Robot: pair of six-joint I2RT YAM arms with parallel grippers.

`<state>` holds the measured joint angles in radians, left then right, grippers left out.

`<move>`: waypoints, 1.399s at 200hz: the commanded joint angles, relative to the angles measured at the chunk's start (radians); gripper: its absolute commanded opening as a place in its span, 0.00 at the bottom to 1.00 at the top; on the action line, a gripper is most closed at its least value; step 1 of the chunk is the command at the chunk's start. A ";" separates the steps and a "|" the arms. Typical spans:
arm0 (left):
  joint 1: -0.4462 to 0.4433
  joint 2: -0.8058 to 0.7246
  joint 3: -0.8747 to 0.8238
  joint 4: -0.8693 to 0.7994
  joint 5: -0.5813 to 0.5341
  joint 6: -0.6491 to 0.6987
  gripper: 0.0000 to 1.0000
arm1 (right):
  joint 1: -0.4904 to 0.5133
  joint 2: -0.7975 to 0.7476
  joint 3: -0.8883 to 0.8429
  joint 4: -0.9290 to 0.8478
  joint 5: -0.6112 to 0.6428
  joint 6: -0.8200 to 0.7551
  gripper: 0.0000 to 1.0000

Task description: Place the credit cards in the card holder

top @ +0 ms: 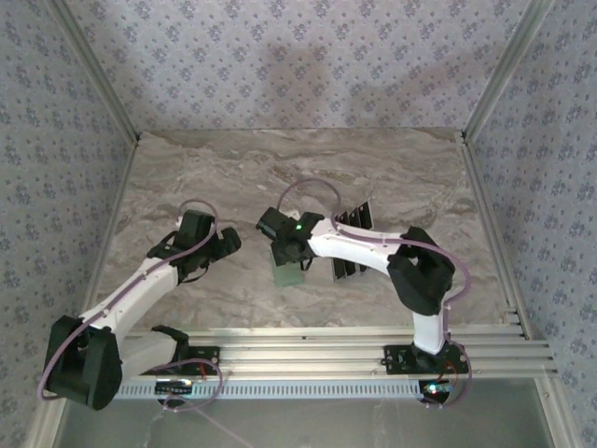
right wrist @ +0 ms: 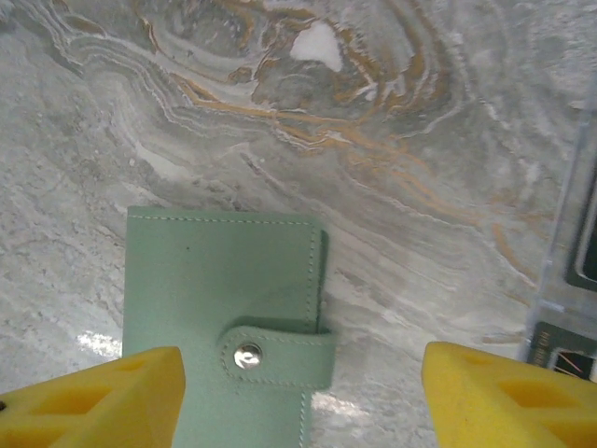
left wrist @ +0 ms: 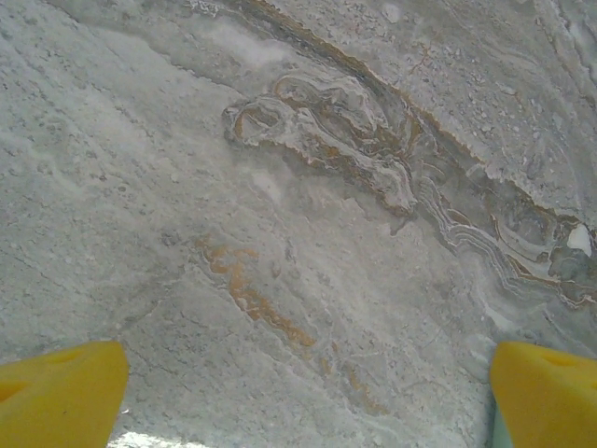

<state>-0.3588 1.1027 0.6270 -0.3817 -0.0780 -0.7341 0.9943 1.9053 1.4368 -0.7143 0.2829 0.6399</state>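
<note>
Right wrist view: the card holder (right wrist: 219, 299) is seen lying flat on the table (right wrist: 420, 140), under and between the yellow fingers (right wrist: 93, 397).
Right gripper (right wrist: 300, 397): the jaws are held well apart and nothing is gripped; the near finger hangs over the holder's left part.
Left gripper (left wrist: 303, 397): the jaws are spread wide over bare stone and nothing is held.
Position from above: the card holder (top: 287, 276) is found just under the right gripper (top: 284, 250), with the cards (top: 353, 245) close to its right and the left gripper (top: 222, 245) apart on its left.
Risk, grip: the holder is thin and flat, so it is likely to be pushed along the stone or pinched only at one edge if the fingers are not centred.
Risk, flap: the strap (right wrist: 280, 355) is fastened by its snap (right wrist: 247, 355), so no card can be taken in until it is undone.
Risk, stand: the clear stand (right wrist: 560, 308) beside the far finger could be knocked.
Look of the holder: sage green, stitched along its edges, squarish, closed.
</note>
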 commanded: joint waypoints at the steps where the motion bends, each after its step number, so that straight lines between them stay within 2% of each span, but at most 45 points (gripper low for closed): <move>1: 0.012 -0.002 0.010 0.021 0.020 0.015 1.00 | 0.022 0.049 0.059 -0.084 0.041 0.004 0.68; 63: 0.024 0.006 -0.018 0.047 0.036 0.021 1.00 | 0.036 0.127 0.091 -0.093 0.060 -0.002 0.59; 134: 0.025 0.019 -0.024 0.057 0.038 0.021 1.00 | 0.041 0.149 0.089 -0.093 0.082 -0.003 0.50; 180: 0.025 0.019 -0.026 0.057 0.038 0.020 1.00 | 0.058 0.149 0.089 -0.096 0.094 -0.003 0.32; 202: 0.027 0.019 -0.022 0.058 0.039 0.019 1.00 | 0.068 0.151 0.095 -0.101 0.099 -0.003 0.33; 221: 0.026 0.019 -0.021 0.055 0.039 0.020 1.00 | 0.076 0.149 0.105 -0.112 0.110 -0.002 0.42; 280: 0.026 0.023 -0.022 0.058 0.041 0.021 1.00 | 0.099 0.149 0.128 -0.151 0.148 -0.002 0.42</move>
<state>-0.3401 1.1206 0.6094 -0.3370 -0.0483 -0.7265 1.0836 2.0350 1.5410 -0.8131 0.3870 0.6327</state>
